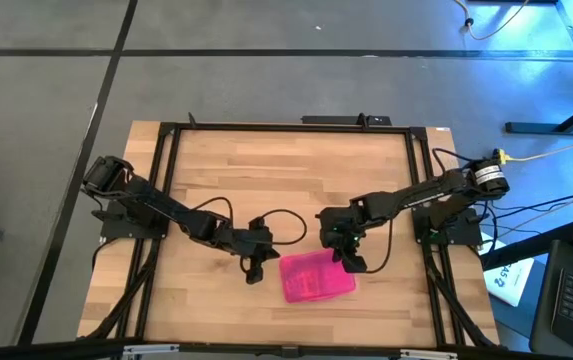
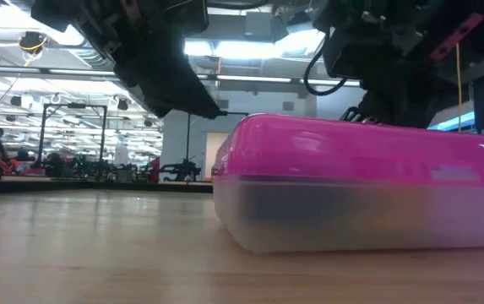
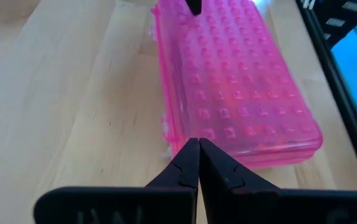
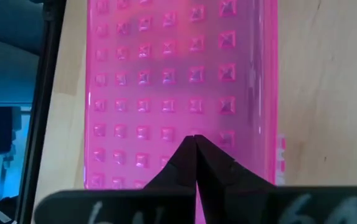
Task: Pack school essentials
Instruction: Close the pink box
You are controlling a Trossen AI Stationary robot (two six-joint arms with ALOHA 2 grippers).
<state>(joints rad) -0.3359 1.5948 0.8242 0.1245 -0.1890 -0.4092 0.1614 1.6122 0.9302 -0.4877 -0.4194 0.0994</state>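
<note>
Flanking closed pink-lidded case, both end effectors

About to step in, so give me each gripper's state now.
Left gripper: jaws shut, holding nothing, at the end of the pink case.
Right gripper: jaws shut, holding nothing, over the case lid.

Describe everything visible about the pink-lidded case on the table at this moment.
The clear rectangular plastic case with the pink studded lid lies flat on the light wooden table, near its front edge, slightly angled. The lid is closed, translucent pink, covered in rows of small raised squares; the base is cloudy clear plastic with rounded corners, its contents only a dark blur. The left gripper sits at one short end, the right gripper over the other, both with fingers shut; contact cannot be told.
</note>
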